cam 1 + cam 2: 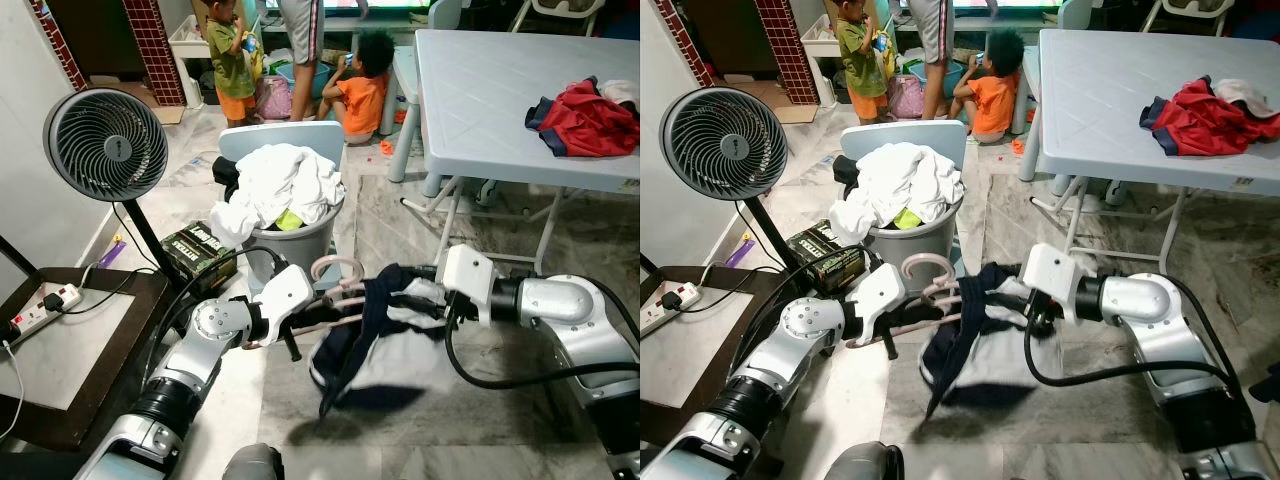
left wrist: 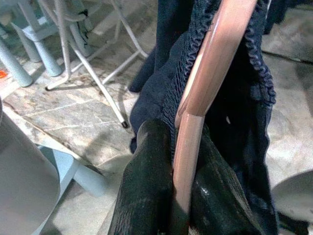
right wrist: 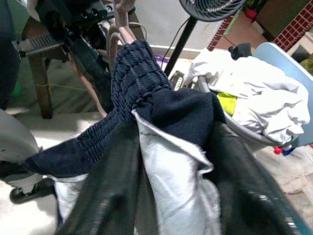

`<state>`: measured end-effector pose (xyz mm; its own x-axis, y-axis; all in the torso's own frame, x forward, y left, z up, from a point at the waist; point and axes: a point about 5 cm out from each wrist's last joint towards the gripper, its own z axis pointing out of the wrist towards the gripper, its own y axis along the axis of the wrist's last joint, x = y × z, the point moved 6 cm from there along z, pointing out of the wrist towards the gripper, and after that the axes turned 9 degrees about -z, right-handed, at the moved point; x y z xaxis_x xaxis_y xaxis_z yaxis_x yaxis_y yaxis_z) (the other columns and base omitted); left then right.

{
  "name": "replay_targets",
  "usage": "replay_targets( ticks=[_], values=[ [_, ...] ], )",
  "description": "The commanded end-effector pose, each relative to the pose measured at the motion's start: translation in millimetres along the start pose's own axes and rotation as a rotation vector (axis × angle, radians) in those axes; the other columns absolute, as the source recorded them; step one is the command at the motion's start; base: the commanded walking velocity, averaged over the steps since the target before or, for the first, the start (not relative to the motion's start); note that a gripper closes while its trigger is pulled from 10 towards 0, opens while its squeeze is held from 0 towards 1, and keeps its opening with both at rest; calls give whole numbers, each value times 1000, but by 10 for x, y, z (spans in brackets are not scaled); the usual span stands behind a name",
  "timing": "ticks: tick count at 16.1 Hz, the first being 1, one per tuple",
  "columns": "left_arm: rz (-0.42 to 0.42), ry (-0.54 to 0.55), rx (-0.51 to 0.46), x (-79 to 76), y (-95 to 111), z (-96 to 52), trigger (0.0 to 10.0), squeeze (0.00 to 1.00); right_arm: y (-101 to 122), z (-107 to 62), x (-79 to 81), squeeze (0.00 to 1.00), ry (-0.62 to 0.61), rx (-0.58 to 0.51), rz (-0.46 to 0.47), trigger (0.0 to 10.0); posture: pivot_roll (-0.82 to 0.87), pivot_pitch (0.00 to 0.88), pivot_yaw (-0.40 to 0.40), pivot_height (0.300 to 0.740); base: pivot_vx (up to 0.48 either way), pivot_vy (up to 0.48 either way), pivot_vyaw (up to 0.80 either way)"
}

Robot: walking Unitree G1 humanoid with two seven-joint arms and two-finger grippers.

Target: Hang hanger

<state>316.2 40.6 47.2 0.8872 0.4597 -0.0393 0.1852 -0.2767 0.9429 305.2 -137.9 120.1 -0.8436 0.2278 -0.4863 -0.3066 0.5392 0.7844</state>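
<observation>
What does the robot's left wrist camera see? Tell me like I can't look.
Two black fingers squeeze a pink hanger. Dark blue shorts with a stretchy waistband are bunched around the hanger. Behind them are a stone floor and white table legs.
</observation>
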Motion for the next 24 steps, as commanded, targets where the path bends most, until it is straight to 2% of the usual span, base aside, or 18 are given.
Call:
replay_targets(
  ticks=[1, 2, 3, 4, 5, 7, 8, 12, 13, 15, 16, 18, 20, 21, 22, 23, 24],
  values=[
    [-16, 92, -85, 194, 183, -65, 0, 0, -37, 19, 9, 1000, 0, 0, 9, 10000, -10, 1, 17, 740, 0, 0, 0],
    [-13, 92, -82, 194, 178, -64, 0, 0, -48, 13, -43, 1000, -24, 5, 5, 10000, -10, 1, 17, 740, 0, 0, 0],
    [-11, 93, -79, 195, 168, -64, 0, 0, -47, 3, -158, 1000, -81, 6, 0, 10000, -10, 1, 17, 740, 0, 0, 0],
    [-15, 96, -79, 198, 156, -64, 0, 0, -3, -13, -380, 1000, -209, -16, 0, 10000, -10, 1, 17, 740, 0, 0, 0],
    [-14, 97, -75, 200, 143, -62, 0, 0, 16, -14, -436, 1000, -251, -33, 14, 10000, -10, 0, 13, 740, 0, 0, 0],
    [-1, 115, -62, 216, 114, -55, 0, 0, 25, -2, -473, 1000, -318, -57, 52, 10000, -10, 0, 13, 740, 0, 0, 0],
    [-7, 124, -65, 227, 116, -48, 0, 0, 11, 14, -440, 1000, -335, -65, 78, 10000, -10, 0, 13, 740, 0, 0, 0],
    [-18, 191, -73, 335, 130, -47, 0, 0, -2, -19, -519, 1000, -428, -74, 103, 10000, -20, 4, 19, 740, 0, 0, 0],
    [-18, 211, -89, 377, 170, -51, 0, 0, -21, -49, -537, 1000, -447, -78, 146, 10000, -20, 4, 19, 740, 0, 0, 0],
    [-27, 235, -113, 428, 239, -61, 0, 0, -259, -73, -414, 1000, -419, 30, 203, 10000, -20, 9, 16, 740, 0, 0, 0],
    [-13, 208, -126, 388, 313, -36, 0, 0, -457, -53, -229, 1000, -360, 114, 259, 10000, -23, 12, 16, 740, 0, 0, 0],
    [-6, 184, -142, 343, 386, 3, 0, 0, -511, 5, -57, 1000, -301, 134, 329, 10000, -21, 16, 20, 740, 0, 0, 0],
    [3, 158, -142, 293, 406, 42, 0, 0, -452, 107, 95, 1000, -242, 120, 395, 10000, -22, 15, 22, 740, 0, 0, 0],
    [6, 145, -138, 260, 391, 60, 0, 0, -397, 158, 138, 902, -229, 102, 421, 10000, -24, 16, 22, 740, 0, 0, 0],
    [5, 139, -135, 241, 380, 71, 0, 0, -358, 183, 143, 43, -234, 84, 452, 10000, -23, 17, 21, 740, 0, 0, 0],
    [1, 131, -132, 219, 369, 84, 0, 0, -318, 210, 143, 0, -242, 66, 496, 10000, -23, 17, 21, 740, 0, 0, 0],
    [-3, 111, -130, 174, 364, 108, 0, 0, -307, 244, 135, 0, -260, 80, 519, 10000, -25, 18, 21, 740, 0, 0, 0]
  ],
)
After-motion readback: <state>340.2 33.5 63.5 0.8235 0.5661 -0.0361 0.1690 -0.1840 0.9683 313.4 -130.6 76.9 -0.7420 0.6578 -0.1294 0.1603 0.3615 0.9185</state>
